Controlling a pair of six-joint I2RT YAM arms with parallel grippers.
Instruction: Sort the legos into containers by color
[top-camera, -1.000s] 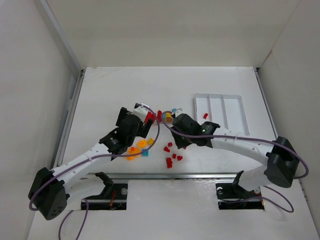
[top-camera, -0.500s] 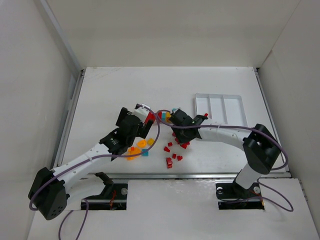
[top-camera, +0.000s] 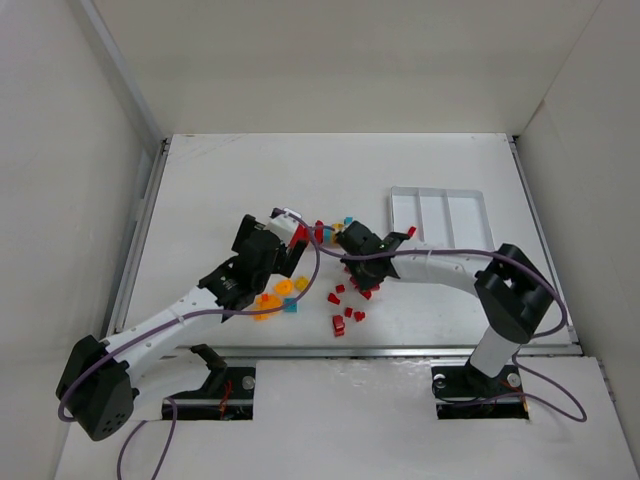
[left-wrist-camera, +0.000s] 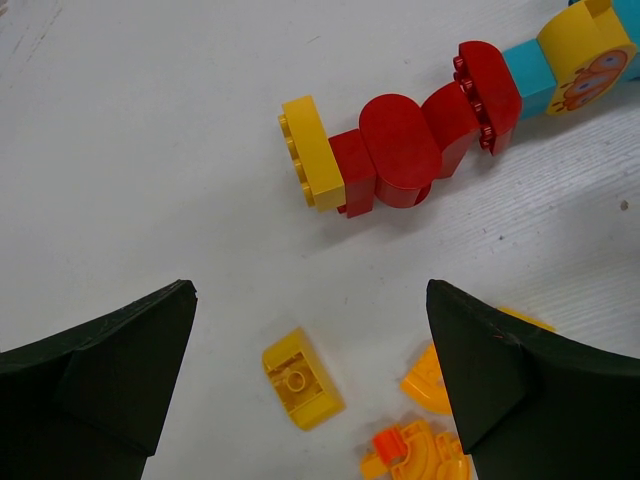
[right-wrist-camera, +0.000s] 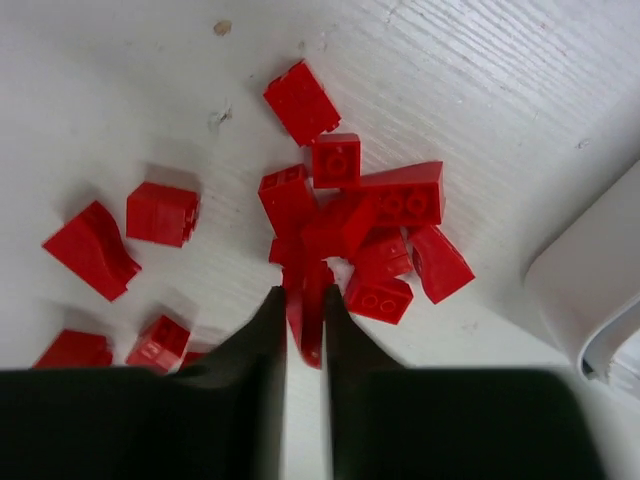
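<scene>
In the right wrist view my right gripper (right-wrist-camera: 305, 318) is shut on a red lego (right-wrist-camera: 306, 305) at the near edge of a heap of red legos (right-wrist-camera: 380, 215). From above, this gripper (top-camera: 357, 272) sits low over that heap, left of the white tray of containers (top-camera: 440, 189). My left gripper (left-wrist-camera: 310, 300) stands open, with a loose yellow lego (left-wrist-camera: 303, 378) on the table between its fingers. A joined row of yellow, red and cyan legos (left-wrist-camera: 400, 150) lies just beyond it. In the top view the left gripper (top-camera: 292, 243) is beside that row (top-camera: 320, 232).
Orange curved pieces (left-wrist-camera: 430, 445) lie near my left gripper's right finger. Orange and cyan legos (top-camera: 275, 298) sit under the left arm, and more red ones (top-camera: 343, 318) lie nearer the front edge. The tray's corner (right-wrist-camera: 590, 290) is close on the right of the red heap.
My right gripper has lowered onto the red heap and closed on a red lego, and that arm's elbow has swung inward. The left arm has stayed still and open.
</scene>
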